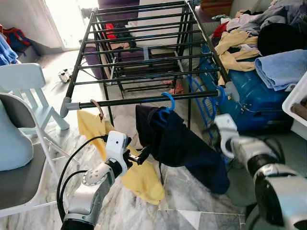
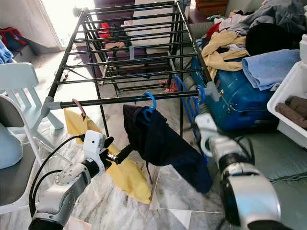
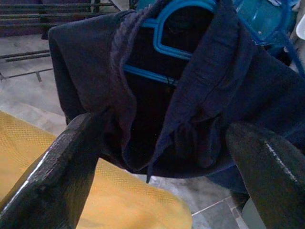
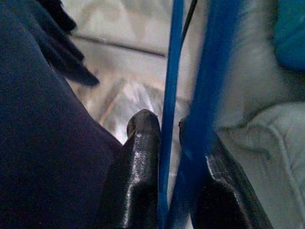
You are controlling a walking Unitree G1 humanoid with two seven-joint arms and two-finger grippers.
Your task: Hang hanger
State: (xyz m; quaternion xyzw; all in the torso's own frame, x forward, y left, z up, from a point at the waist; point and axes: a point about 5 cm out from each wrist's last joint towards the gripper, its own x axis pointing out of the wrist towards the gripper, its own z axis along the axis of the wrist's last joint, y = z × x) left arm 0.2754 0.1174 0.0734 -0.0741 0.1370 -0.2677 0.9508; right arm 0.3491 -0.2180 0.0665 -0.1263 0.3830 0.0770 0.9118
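Marble floor [image 1: 187,201] lies under a black metal drying rack [image 1: 144,57]; right gripper [image 4: 169,138] jaws clench an empty blue plastic hanger [image 1: 207,103] beside the rack's front rail, left gripper [image 3: 157,157] jaws gape beside the hung navy garment [image 1: 182,143].

You see a black metal drying rack [image 1: 144,52] on pale marbled floor tiles [image 1: 144,211]; its front rail carries a blue plastic hanger [image 1: 169,101] holding a dark navy garment [image 1: 182,143], and a yellow cloth [image 1: 129,167] beside it.
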